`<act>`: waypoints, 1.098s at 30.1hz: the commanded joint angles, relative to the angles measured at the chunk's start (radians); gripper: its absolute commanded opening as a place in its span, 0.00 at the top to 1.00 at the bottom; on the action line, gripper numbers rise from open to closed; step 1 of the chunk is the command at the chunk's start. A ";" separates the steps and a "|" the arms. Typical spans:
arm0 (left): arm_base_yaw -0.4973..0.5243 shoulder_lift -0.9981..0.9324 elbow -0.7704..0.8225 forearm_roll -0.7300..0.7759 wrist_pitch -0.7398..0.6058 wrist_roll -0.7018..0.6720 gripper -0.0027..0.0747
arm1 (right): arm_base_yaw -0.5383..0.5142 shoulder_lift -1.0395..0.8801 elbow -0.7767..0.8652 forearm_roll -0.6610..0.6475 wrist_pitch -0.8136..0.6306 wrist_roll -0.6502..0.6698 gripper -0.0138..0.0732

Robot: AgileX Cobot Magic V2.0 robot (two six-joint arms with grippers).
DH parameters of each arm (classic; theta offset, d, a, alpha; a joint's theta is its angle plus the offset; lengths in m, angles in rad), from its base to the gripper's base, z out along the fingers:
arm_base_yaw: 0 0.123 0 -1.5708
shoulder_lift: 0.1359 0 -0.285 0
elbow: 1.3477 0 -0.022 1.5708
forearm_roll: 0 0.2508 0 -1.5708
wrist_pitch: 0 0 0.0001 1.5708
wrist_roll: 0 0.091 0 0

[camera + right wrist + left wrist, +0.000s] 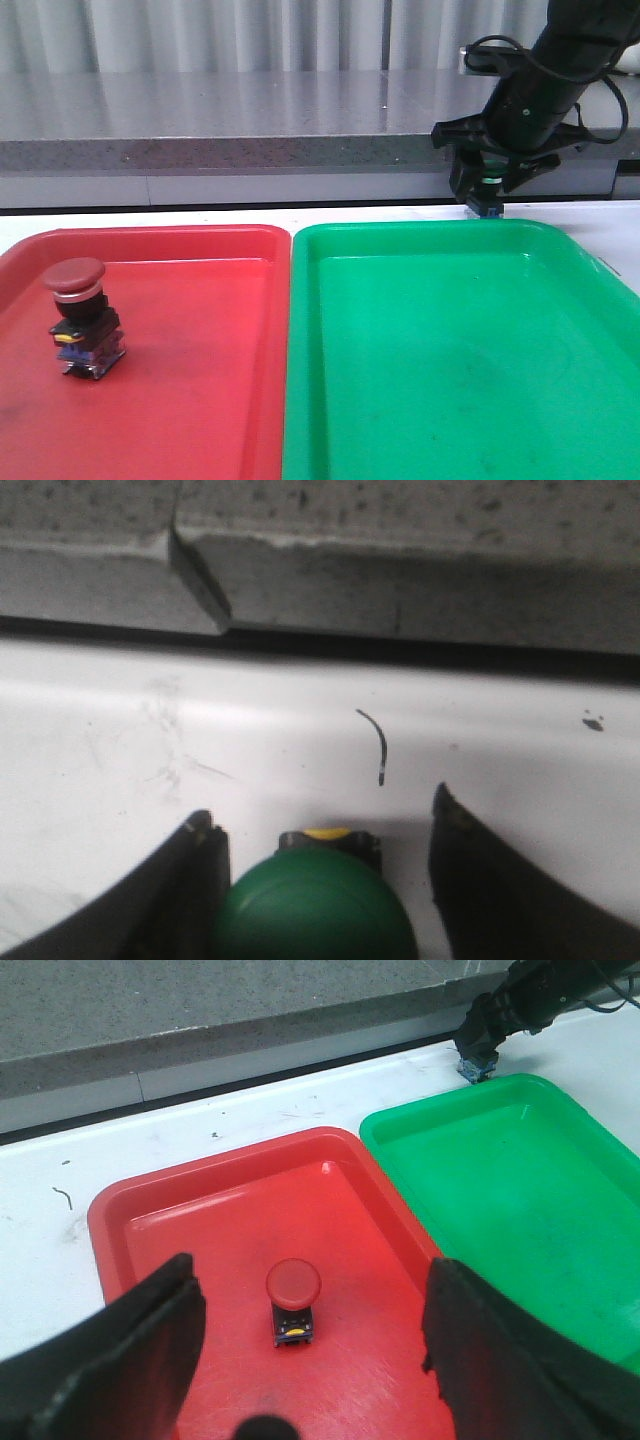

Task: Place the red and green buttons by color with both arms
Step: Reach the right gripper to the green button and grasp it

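In the front view, the red button [82, 315] is standing upright in the red tray [200, 400], near its left side, with the dark red cap on top and the black and blue body under it. So the red half of the task looks done. The green tray [460, 380] is lying just beside the red one, on its right, and nothing is lying in it. The right gripper [488, 190] is hanging at the far right, just behind the far rim of the green tray, and it is pointing down to the white table [620, 225]. A small blue base is showing between its fingers, so it seems to be working on the green button there.

In the left wrist view, the left gripper [310, 1350] is hovering over the red tray with its fingers wide apart and holding nothing. The red button is standing free between them, below.

In the right wrist view, the green button [312, 905] is sitting between the two black fingers [195, 880]. One finger is touching the cap, the other is a little apart. I cannot tell if the grip is firm. The button is on the white table, outside the green tray, so I judge that lifting and carrying it over the rim is not yet done.
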 commanded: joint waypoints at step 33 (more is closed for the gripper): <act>-0.008 0.004 -0.029 -0.006 -0.067 -0.003 0.37 | 0.195 -0.783 0.583 -0.001 -0.026 -0.120 0.49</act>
